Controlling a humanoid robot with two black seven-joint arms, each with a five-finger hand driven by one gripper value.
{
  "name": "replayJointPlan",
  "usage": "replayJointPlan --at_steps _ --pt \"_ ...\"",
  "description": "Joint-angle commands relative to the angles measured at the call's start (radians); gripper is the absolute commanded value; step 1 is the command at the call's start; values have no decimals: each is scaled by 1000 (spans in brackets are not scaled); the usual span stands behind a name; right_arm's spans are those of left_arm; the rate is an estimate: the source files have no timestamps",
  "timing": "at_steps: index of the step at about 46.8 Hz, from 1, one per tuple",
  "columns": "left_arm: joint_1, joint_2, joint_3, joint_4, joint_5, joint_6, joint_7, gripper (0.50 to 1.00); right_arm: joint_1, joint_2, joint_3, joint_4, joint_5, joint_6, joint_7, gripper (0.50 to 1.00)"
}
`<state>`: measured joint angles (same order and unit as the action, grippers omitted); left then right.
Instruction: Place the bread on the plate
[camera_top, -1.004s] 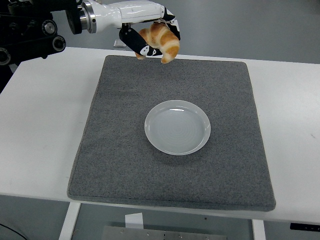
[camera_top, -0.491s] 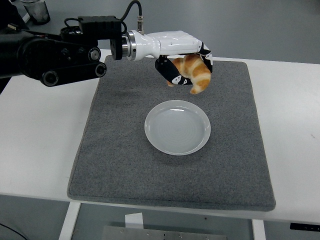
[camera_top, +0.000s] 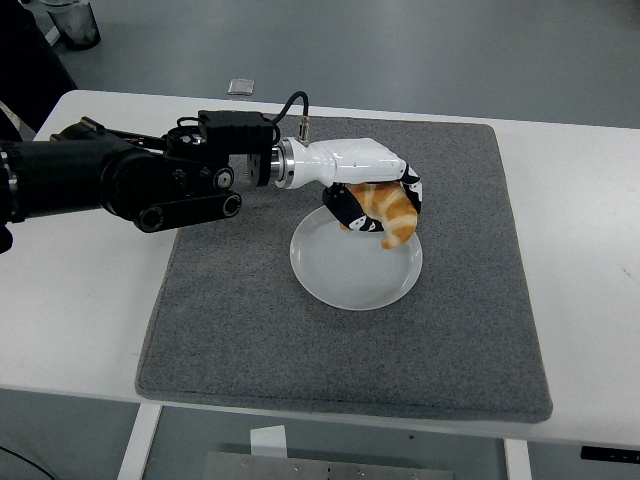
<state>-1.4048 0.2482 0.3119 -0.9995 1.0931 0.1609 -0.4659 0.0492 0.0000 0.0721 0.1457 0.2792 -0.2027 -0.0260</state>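
You'll see the left hand (camera_top: 375, 195) clasping the bread (camera_top: 389, 212) over the white plate's (camera_top: 335, 280) far rim, seemingly not touching it. Grey mat (camera_top: 230, 320) covers your white table (camera_top: 80, 300); floor grey.

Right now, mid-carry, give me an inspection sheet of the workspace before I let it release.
Surface: white table under a grey mat.
Job's things: bread held over the far part of the white plate.
Clutter: small flat item and a dark container beyond the table's far edge.
Grippers: left hand closed on the bread; right arm not in view.
Cables: black cable at the left wrist.
Surroundings: grey floor.
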Motion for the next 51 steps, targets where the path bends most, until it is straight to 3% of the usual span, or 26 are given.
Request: replayJointPlan --at_steps 1,17,51 --pt "18 -12 6 12 4 5 0 500 0 0 0 0 0 0 0 952" --pt "96 -15 9 52 68 9 1 500 0 0 0 0 0 0 0 952" --pt "130 -33 9 94 79 17 1 500 0 0 0 0 0 0 0 952"
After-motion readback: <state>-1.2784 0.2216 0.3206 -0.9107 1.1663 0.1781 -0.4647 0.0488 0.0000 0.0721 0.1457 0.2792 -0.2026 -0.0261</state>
